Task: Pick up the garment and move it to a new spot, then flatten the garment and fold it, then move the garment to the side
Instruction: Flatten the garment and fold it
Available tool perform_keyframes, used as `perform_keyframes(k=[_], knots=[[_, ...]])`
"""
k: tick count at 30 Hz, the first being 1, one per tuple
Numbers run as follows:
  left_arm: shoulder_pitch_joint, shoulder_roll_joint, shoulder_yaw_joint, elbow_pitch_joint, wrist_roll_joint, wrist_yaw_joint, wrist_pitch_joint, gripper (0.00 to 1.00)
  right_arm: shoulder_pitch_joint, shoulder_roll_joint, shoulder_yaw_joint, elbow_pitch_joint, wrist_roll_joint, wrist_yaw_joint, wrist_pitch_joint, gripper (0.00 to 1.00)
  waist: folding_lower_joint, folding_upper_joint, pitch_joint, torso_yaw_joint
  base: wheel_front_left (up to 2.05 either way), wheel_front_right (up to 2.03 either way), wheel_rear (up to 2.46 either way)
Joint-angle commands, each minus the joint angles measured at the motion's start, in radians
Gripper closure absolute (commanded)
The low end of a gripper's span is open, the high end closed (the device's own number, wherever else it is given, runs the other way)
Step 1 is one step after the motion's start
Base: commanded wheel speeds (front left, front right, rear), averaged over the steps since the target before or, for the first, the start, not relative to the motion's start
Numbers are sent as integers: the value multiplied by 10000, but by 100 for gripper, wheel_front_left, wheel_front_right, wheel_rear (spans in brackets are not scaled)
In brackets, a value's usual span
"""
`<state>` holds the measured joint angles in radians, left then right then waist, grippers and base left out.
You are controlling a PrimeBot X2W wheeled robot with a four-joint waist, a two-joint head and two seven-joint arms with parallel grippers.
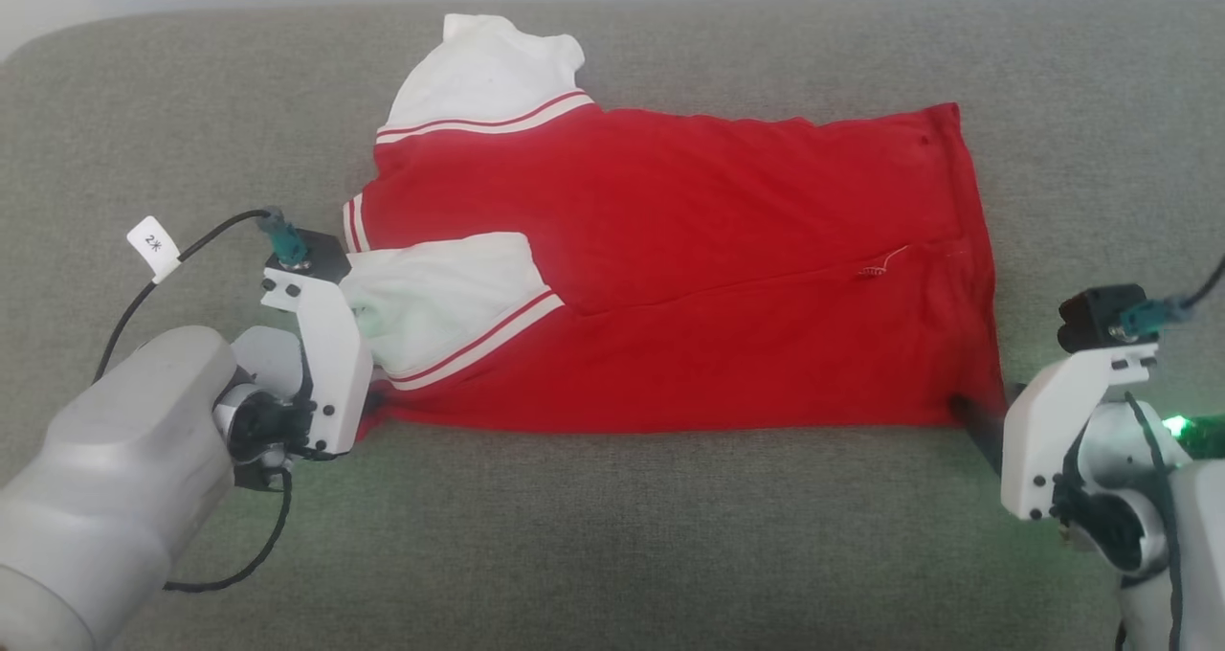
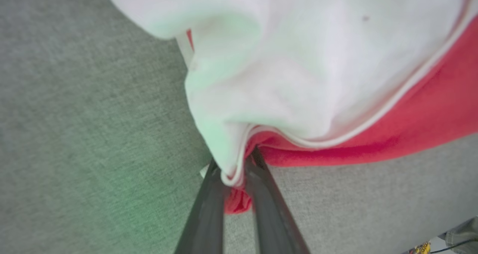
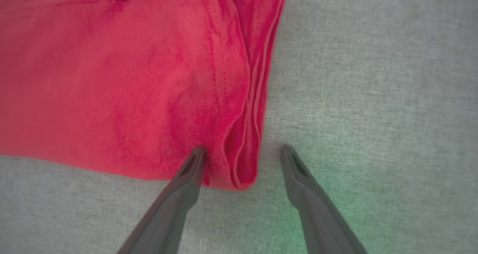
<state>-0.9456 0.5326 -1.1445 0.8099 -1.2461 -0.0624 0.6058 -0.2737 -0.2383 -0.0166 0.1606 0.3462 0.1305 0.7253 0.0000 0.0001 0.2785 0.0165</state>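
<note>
Two grippers flank the garment (image 1: 689, 249), folded lengthwise on the grey cushion (image 1: 612, 536). The left gripper (image 2: 235, 164) is pinched tight on its sleeve-end corner; the right gripper (image 3: 242, 149) gapes wide astride the hem corner, gripping nothing.

The garment (image 1: 670, 278) lies on the cushion (image 1: 612, 536), stretched from left to right, with its hem (image 1: 968, 249) at the right end. At the left end, the far sleeve (image 1: 488, 72) juts toward the back and the near sleeve (image 1: 445, 297) lies folded on the body. The left gripper (image 2: 234, 164) sits at the near left corner, and the right gripper (image 3: 242, 153) straddles the near right corner.
</note>
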Motion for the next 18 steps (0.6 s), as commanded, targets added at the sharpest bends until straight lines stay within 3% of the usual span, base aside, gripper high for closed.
perform_keyframes(k=[1, 2, 3, 12, 18], knots=[[279, -407, -149, 284, 68, 87, -202, 100, -142, -47, 145, 394, 93, 4, 300, 0, 0, -1, 38, 63, 0, 0, 0], [271, -431, -147, 341, 59, 66, -218, 100, -187, -89, 278, 518, 110, 4, 397, 17, 0, -1, 44, 84, 0, 0, 0], [263, -453, -147, 391, 60, 55, -245, 100, -250, -133, 321, 626, 126, 4, 418, 100, 0, -1, 51, 101, 0, 0, 0], [134, -314, -44, 628, -60, -64, -184, 100, -604, -531, 270, 614, 137, -6, 503, 100, 0, -1, 1, 184, 0, 0, 0], [31, 159, 22, 327, -173, 166, 180, 100, -362, -929, 241, -13, 315, -5, 868, 100, 0, -1, -169, 241, 0, 0, 0]])
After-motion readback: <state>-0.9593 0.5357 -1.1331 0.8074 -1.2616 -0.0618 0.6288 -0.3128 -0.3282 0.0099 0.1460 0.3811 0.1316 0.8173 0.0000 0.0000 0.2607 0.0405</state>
